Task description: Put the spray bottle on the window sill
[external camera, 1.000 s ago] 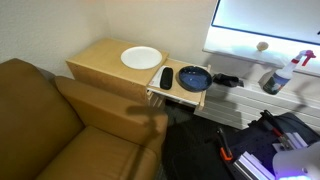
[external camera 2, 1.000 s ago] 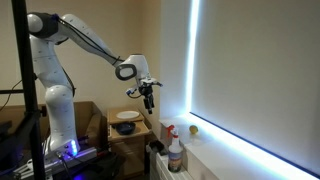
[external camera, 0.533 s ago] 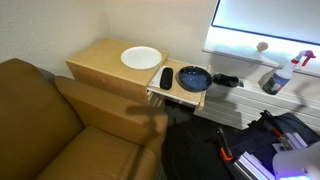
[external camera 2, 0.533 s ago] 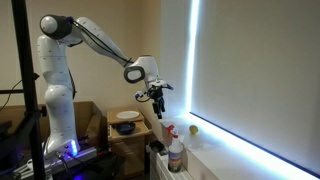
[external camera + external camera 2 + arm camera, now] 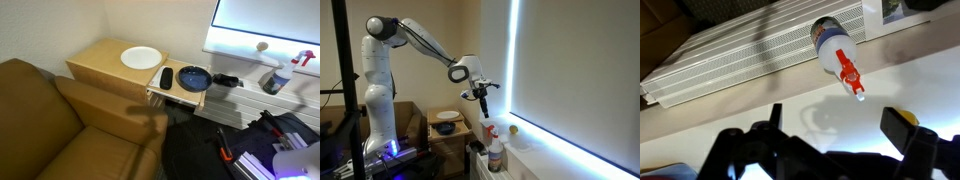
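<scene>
gripper (image 5: 483,102) is hovering, jaws spread and empty, over the spray bottle (image 5: 278,78) sitting at frame right, below the window sill (image 5: 232,52). looks like the approach step, next it's needing to drop and clamp the bottle.

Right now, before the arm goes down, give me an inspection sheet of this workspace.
Surface: pale grey shelf below the window; its slatted grille shows in the wrist view.
Job's things: bottle stands on the shelf, not yet on the sill.
Clutter: ball on the sill; plate on the wooden table; remote and bowl on the tray beside it.
Grippers: gripper open, above the bottle, apart from it.
Cables: black ones along the robot arm.
Surroundings: brown sofa, bright window, dark bags on the floor.
</scene>
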You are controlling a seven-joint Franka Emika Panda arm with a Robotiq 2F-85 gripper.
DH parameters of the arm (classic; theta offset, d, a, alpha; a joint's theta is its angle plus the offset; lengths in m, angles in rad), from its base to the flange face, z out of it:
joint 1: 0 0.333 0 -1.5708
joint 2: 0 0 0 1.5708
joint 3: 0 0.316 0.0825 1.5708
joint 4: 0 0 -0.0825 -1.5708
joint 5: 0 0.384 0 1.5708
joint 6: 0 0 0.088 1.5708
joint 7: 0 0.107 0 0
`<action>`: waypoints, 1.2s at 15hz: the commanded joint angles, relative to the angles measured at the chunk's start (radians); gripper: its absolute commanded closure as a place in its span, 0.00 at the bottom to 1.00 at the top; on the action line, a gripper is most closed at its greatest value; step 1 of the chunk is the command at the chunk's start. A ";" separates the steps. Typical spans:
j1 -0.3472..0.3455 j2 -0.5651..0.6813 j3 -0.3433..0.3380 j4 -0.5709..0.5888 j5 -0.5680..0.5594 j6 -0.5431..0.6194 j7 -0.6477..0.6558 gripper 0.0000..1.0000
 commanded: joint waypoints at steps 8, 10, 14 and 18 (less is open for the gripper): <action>0.022 0.077 0.048 0.044 0.188 -0.044 -0.217 0.00; 0.016 0.116 0.073 0.070 0.310 -0.074 -0.369 0.00; -0.017 0.244 0.077 0.143 0.280 -0.148 -0.559 0.00; -0.044 0.265 0.099 0.120 0.167 -0.069 -0.484 0.00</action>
